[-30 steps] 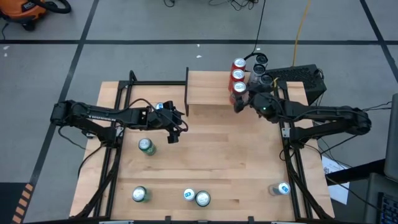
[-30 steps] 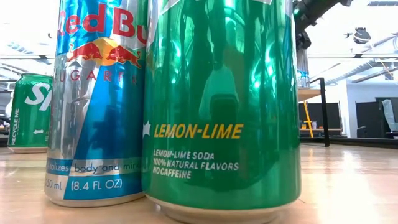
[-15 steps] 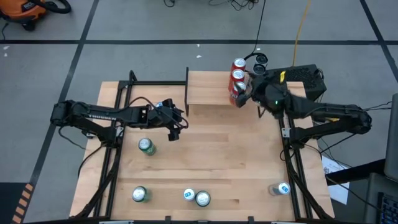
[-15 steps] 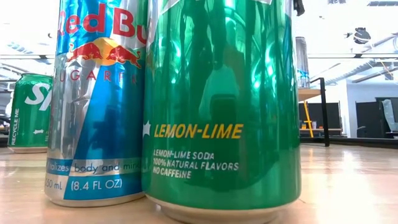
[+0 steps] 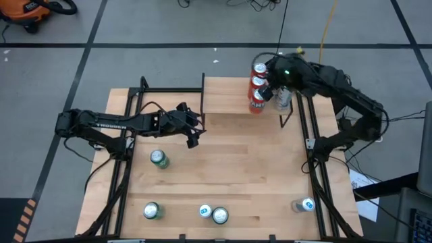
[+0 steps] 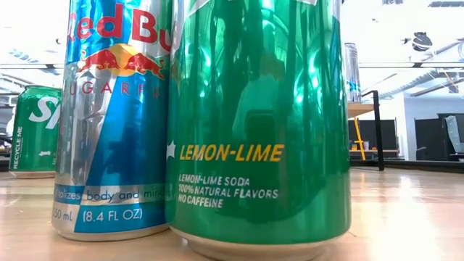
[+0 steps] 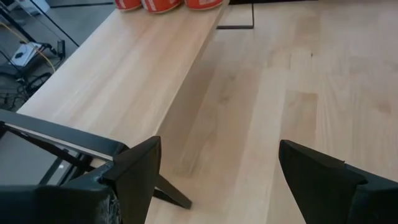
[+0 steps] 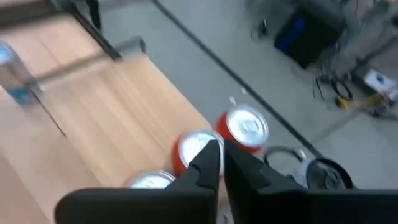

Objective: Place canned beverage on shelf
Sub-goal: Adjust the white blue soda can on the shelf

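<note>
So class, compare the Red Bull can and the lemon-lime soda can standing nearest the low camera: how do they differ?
The Red Bull can is blue and silver; the lemon-lime soda can is green. The Red Bull can is slimmer, the lemon-lime soda can clearly wider. The Red Bull can reads sugar-free, the lemon-lime soda can no caffeine. Both stand upright, side by side, on the wooden table.

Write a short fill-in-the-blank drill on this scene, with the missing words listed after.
1. The cans standing in a row on the shelf are ___ in colour.
2. The right gripper, above those red cans, has its fingers ___.
3. The left gripper holds ___.
4. In the low view, the green can reads "Lemon-___".

Missing words: red; shut; nothing; Lime
</note>
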